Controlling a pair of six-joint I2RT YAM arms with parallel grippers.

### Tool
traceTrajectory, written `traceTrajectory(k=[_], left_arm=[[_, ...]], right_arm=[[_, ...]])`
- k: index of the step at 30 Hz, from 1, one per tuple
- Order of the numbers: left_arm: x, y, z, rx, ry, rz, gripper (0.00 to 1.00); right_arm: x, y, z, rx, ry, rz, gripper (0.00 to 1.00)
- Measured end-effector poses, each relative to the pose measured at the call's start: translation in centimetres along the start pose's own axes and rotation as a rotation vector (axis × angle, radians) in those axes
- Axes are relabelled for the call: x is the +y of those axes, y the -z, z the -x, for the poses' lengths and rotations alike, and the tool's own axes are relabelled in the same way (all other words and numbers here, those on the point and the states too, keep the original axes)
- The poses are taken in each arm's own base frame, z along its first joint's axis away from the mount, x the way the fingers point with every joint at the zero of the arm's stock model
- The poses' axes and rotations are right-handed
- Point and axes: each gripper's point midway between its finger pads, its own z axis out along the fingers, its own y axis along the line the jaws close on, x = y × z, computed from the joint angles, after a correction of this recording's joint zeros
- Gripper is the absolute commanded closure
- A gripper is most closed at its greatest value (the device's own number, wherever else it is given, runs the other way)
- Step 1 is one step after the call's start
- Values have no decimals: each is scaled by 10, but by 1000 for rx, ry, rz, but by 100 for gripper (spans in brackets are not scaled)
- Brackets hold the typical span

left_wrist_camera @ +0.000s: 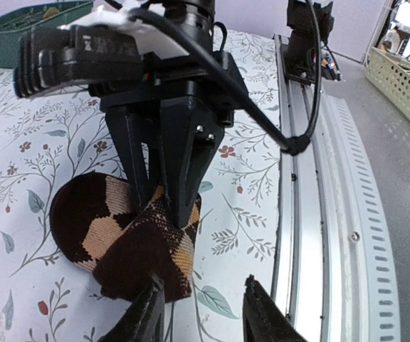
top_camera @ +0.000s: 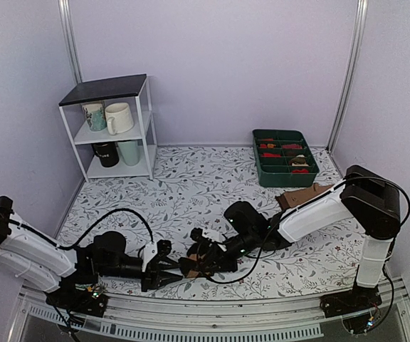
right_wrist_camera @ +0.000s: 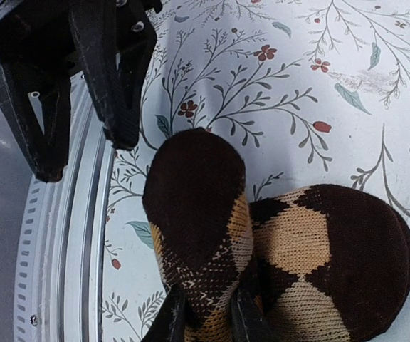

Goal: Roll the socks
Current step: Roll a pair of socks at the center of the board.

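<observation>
The dark brown socks with tan argyle diamonds (top_camera: 196, 259) lie bunched in a partly rolled bundle near the table's front edge. They also show in the left wrist view (left_wrist_camera: 112, 239) and the right wrist view (right_wrist_camera: 319, 249). My right gripper (top_camera: 208, 258) is shut on a raised fold of the socks, its fingers pinching the fabric from both sides (right_wrist_camera: 206, 317). My left gripper (top_camera: 168, 273) is open just left of the bundle. In its own view (left_wrist_camera: 203, 313) one finger is at the socks' near edge and the other is over bare tablecloth.
A green divided bin (top_camera: 260, 173) with small red bundles stands at the back right. A brown piece of fabric (top_camera: 303, 194) lies in front of it. A white shelf with mugs (top_camera: 149, 114) stands at the back left. The metal rail (left_wrist_camera: 319, 214) runs along the front edge.
</observation>
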Motion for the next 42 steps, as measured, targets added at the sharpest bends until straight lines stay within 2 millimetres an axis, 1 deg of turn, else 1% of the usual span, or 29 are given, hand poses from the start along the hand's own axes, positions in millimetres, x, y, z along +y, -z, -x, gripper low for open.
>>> traceTrajectory(k=[3, 6, 14, 19, 22, 26, 28, 34, 37, 40, 42], left_arm=[[-1, -5, -2, -2, -13, 4, 60], [3, -8, -5, 6, -27, 23, 59], [13, -22, -2, 23, -51, 68, 54], [16, -34, -4, 55, -52, 66, 55], [15, -38, -9, 75, -43, 58, 56], [13, -37, -10, 79, -24, 47, 55], [12, -33, -13, 81, -11, 45, 55], [8, -18, -3, 34, -2, 45, 55], [7, -14, 3, 10, 4, 43, 54], [7, -13, -2, 21, 20, 43, 54], [7, -13, -7, 36, 29, 44, 51]], right_arm=[[0, 0, 0, 6, -8, 3, 87], [0, 0, 0, 8, -11, 4, 87], [-1, 0, 0, 9, -22, 11, 87], [0, 0, 0, 10, -24, 14, 87], [-1, 0, 0, 11, -24, 13, 87], [0, 0, 0, 12, -25, 14, 87], [-1, -1, 0, 12, -26, 15, 87], [0, -1, 0, 13, -30, 18, 87], [0, -1, 0, 13, -31, 18, 87], [0, -1, 1, 14, -32, 19, 87], [0, -2, 1, 15, -35, 22, 87]])
